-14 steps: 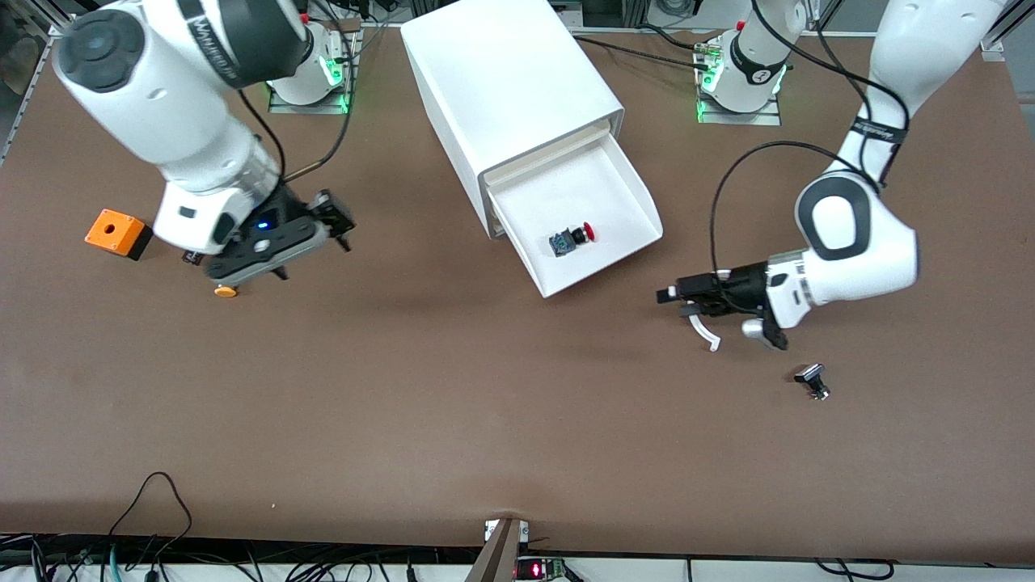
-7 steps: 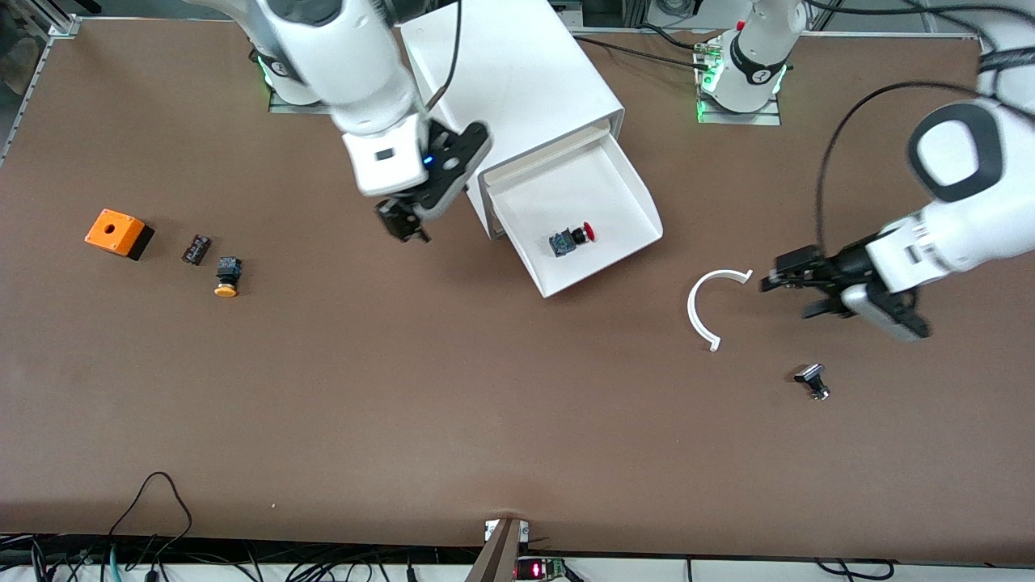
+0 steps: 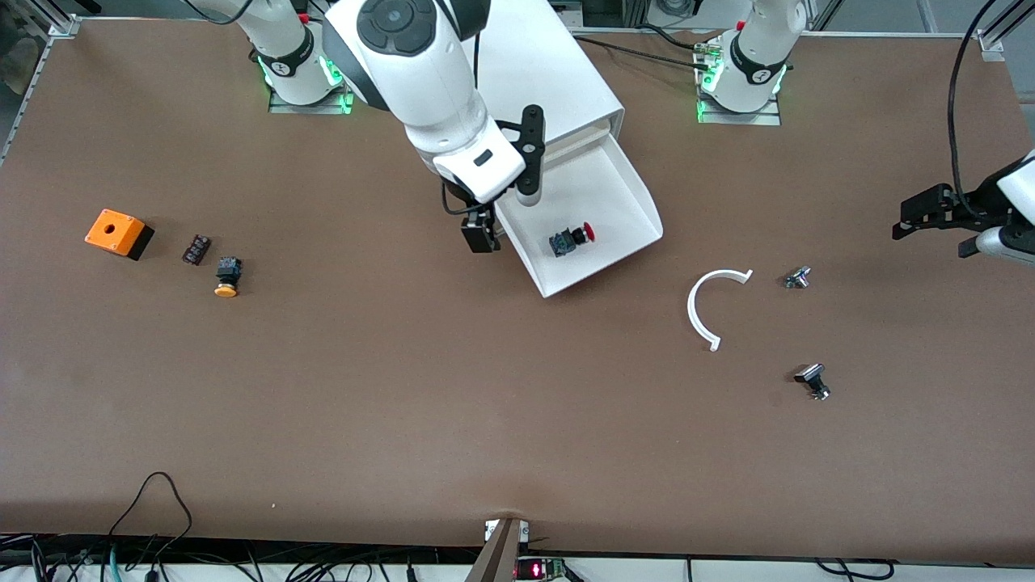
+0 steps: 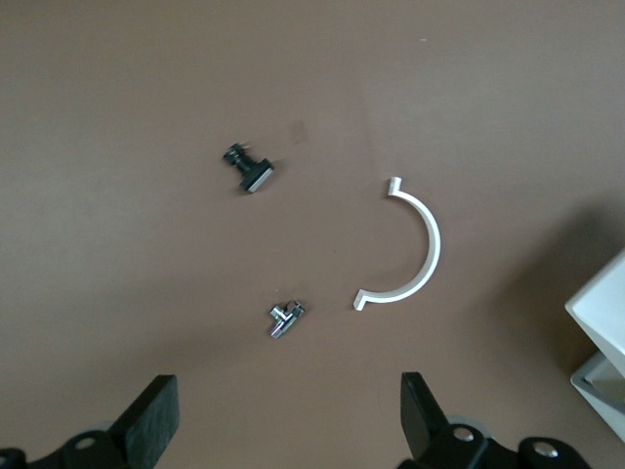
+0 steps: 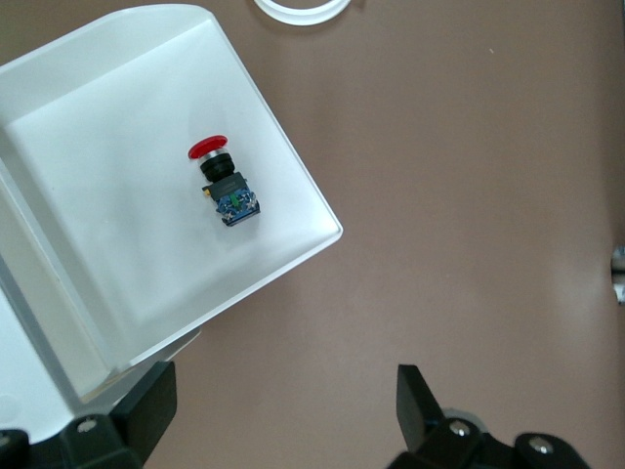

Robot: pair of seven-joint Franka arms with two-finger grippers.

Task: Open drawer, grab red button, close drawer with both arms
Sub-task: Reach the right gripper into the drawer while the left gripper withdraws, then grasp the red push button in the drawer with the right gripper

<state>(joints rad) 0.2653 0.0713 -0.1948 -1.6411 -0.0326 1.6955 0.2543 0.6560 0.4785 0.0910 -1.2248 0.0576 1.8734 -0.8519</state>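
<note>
White drawer [image 3: 602,206] stands pulled out of the white cabinet [image 3: 509,73], and the red-capped button [image 3: 571,239] lies loose on its floor, near the front edge. Right gripper [image 3: 505,214] hangs above the drawer's corner toward the right arm's end of the surface [image 3: 404,404], fingers [image 5: 146,405] spread apart and empty; in the right wrist view the button [image 5: 223,186] lies clear of both fingers, touching neither. Left gripper [image 3: 930,218] hovers over bare surface at the left arm's end, well apart from the drawer, its fingers [image 4: 151,425] also spread apart and holding nothing. A white curved piece [image 3: 707,307], a small metal part [image 3: 797,277] and a black part [image 3: 813,380] lie between drawer and left gripper. An orange box [image 3: 117,233], a small dark block [image 3: 196,248] and an orange-capped button [image 3: 226,277] lie toward the right arm's end.
</note>
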